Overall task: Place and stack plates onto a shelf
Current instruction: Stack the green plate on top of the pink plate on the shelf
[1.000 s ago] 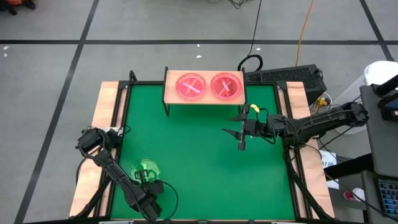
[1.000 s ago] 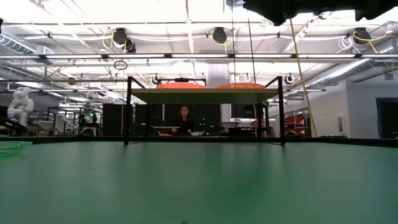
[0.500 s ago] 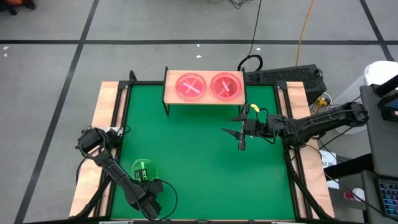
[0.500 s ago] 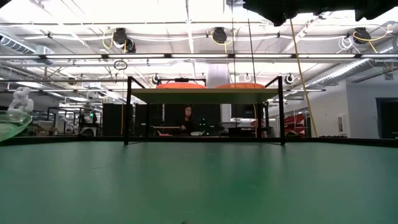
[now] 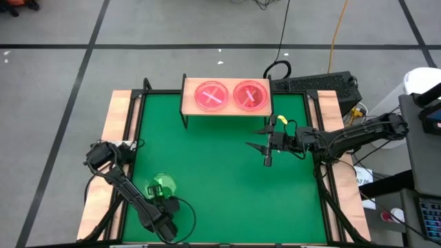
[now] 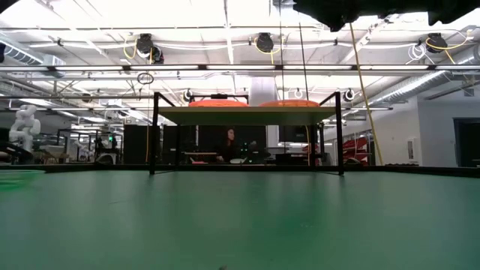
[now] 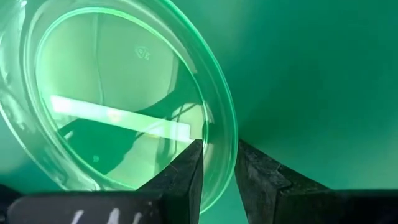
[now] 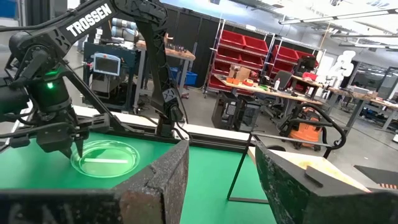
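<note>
High view: green mat (image 5: 227,165); left jaws (image 5: 164,200) part open around green plate (image 5: 162,184) rim, right jaws (image 5: 268,146) apart, empty, w/ workshop behind.

Glossy plastic, matt mat

My left gripper (image 7: 217,165) straddles the rim of a glossy, translucent green plate (image 7: 124,99); beneath it I see matt green mat (image 5: 227,172), beyond it the light-wood shelf (image 5: 226,110).

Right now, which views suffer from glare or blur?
Low view: ceiling lights blow out the top, and the green plate is a faint smear at the edge. Left wrist view: the left tool is dark, and the plate's stripe glares. High view: evenly lit.
</note>
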Available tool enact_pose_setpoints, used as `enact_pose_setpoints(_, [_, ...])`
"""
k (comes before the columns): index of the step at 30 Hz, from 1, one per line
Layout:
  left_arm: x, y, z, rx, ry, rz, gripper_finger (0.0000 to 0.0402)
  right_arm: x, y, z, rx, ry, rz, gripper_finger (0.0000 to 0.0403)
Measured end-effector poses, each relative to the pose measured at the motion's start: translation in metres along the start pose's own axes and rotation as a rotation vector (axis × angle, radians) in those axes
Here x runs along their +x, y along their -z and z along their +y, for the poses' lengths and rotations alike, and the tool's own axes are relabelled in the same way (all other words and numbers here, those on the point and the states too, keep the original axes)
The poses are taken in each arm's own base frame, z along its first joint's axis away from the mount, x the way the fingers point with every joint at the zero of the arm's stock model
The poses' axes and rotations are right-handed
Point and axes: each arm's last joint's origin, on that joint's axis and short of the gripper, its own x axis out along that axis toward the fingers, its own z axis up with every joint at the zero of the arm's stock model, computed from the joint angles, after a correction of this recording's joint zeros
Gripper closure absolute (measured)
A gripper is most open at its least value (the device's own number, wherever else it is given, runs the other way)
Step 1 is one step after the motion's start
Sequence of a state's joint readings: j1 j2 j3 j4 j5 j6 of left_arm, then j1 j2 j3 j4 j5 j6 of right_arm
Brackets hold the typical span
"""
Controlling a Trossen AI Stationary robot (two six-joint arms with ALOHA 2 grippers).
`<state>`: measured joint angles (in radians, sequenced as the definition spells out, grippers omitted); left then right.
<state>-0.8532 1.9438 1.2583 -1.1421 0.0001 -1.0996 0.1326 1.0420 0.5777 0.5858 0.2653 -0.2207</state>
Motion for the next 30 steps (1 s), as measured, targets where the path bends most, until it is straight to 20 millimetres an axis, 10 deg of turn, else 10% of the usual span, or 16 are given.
enact_pose_setpoints(30, [-0.017,0.016,-0.003,0.113,-0.049,-0.190,0.0307,0.000,0.001,0.000,0.019,-0.003,0.013,0.0234])
